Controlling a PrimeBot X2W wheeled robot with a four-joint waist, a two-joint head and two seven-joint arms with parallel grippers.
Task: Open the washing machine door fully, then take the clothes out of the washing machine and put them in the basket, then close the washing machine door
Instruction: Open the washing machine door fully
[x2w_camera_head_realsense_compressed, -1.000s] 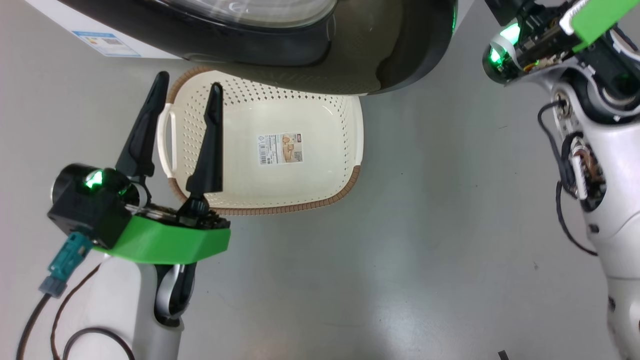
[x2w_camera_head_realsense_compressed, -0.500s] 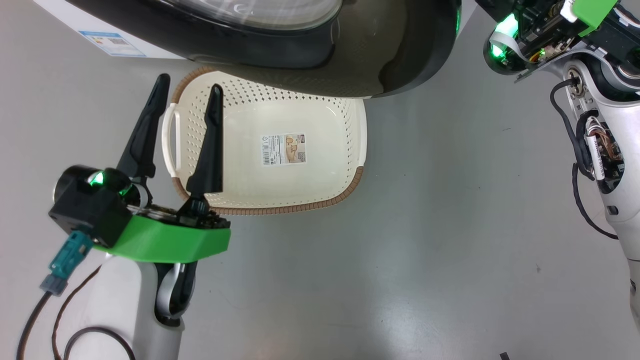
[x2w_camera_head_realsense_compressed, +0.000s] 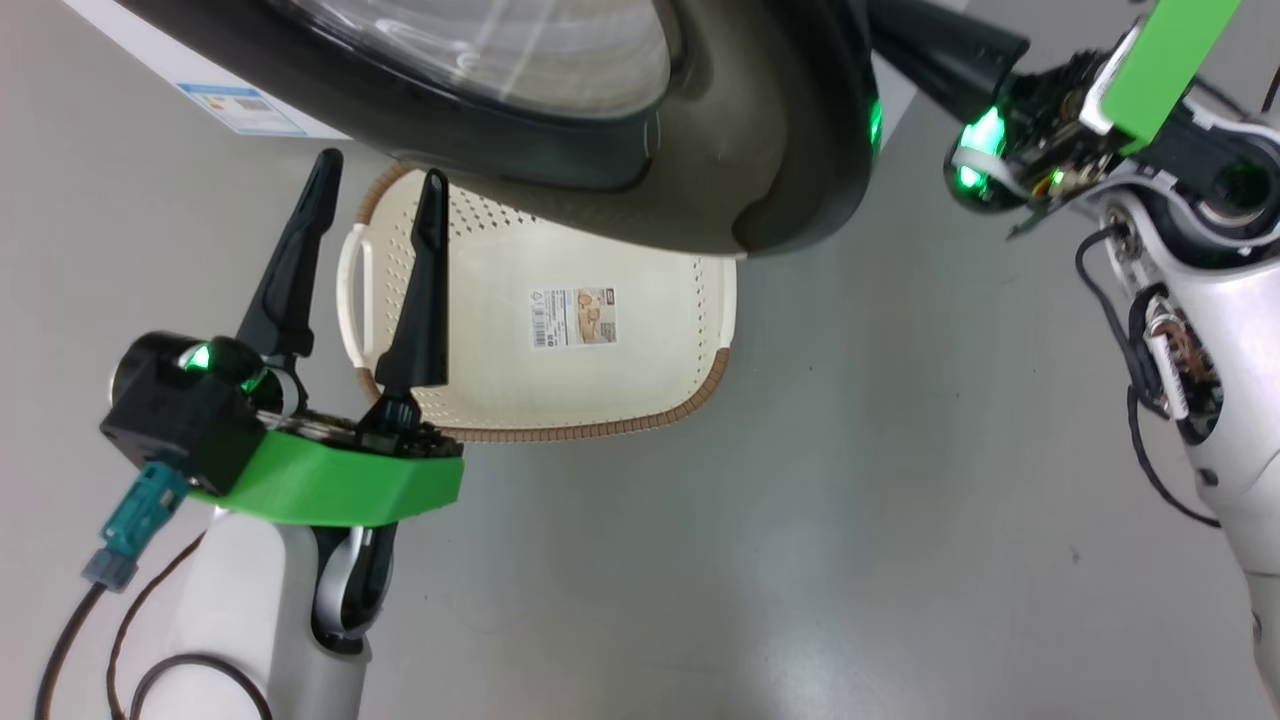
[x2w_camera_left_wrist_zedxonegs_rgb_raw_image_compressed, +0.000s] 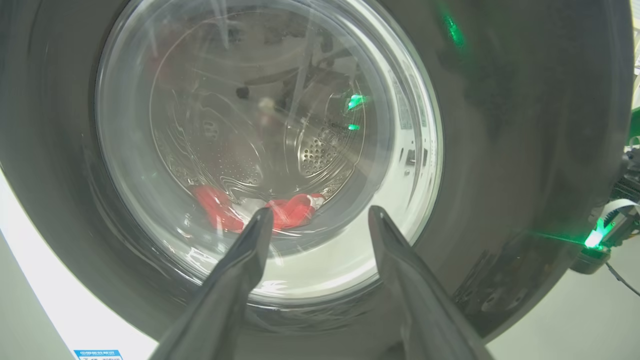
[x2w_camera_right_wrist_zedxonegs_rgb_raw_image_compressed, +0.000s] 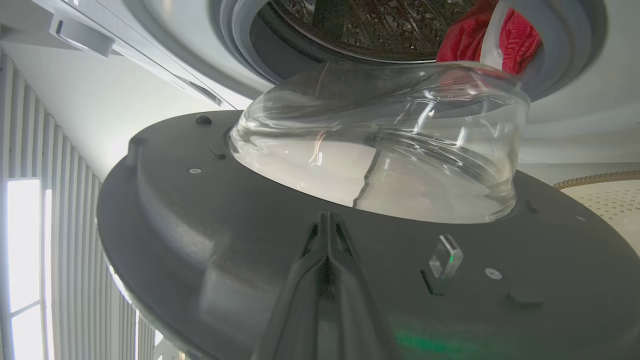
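Hazards at this stage arose from a partly opened door and two arms working close to it.

Left claw (x2w_camera_head_realsense_compressed: 382, 165): fingers stood apart and held nothing. In the head view it hovered over the left end of the basket (x2w_camera_head_realsense_compressed: 600, 430); in the left wrist view it pointed at the outer face of the washing machine door (x2w_camera_left_wrist_zedxonegs_rgb_raw_image_compressed: 525, 150). Judgement: if the door swung further toward this side, its black rim could strike the spread fingers.

Basket: it sat on the floor, empty, with its far part overhung by the door. Judgement: while the door covered that part, a garment released from above could land on the door or the floor instead of inside.

Clothes (x2w_camera_left_wrist_zedxonegs_rgb_raw_image_compressed: 295, 210): the red fabric lay low in the drum of the washing machine (x2w_camera_right_wrist_zedxonegs_rgb_raw_image_compressed: 565, 135), seen through the glass and, in the right wrist view, at the drum mouth. None had been removed.

Right claw (x2w_camera_right_wrist_zedxonegs_rgb_raw_image_compressed: 327, 217): fingers were pressed together, gripping nothing, and pointed at the grey inner face of the door near its edge. Contact could not be confirmed. Judgement: a shut claw pushes with a narrow tip only, so it could slide off the smooth panel, catch the clear latch piece beside it, or let the door drift back toward closed. Judgement: the door was not yet fully open.
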